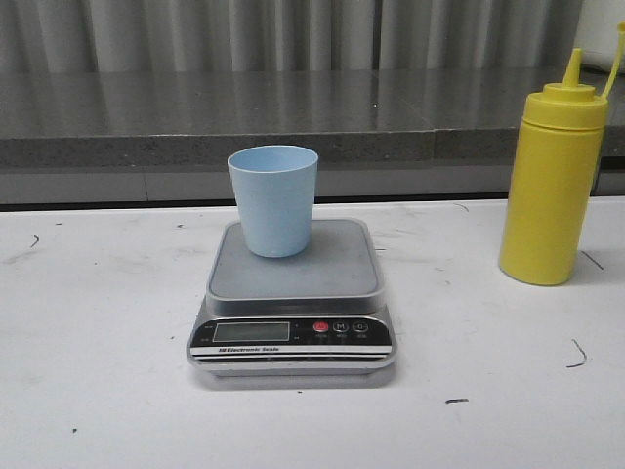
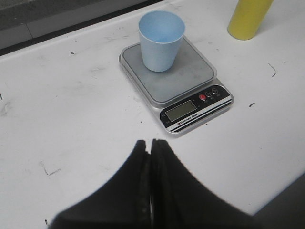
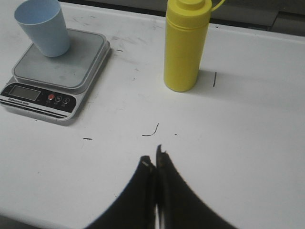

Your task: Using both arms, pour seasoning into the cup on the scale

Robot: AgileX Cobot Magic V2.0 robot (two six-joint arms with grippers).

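Tall yellow plastic squeeze bottle (image 3: 186, 45): upright, untouched, right of grey digital scale (image 1: 293, 293); straight ahead of right claw (image 3: 155, 162), the nearer. Both claws together, empty.

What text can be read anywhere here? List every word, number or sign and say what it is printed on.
"Electronic Scale": dark print on the white stripe along the front of the scale, under the LCD; a small mark before it is too blurred to read.
"M": apparently on the middle button; the other button signs are too small.
LCD: no digits readable.
Cup and yellow bottle: no print visible.
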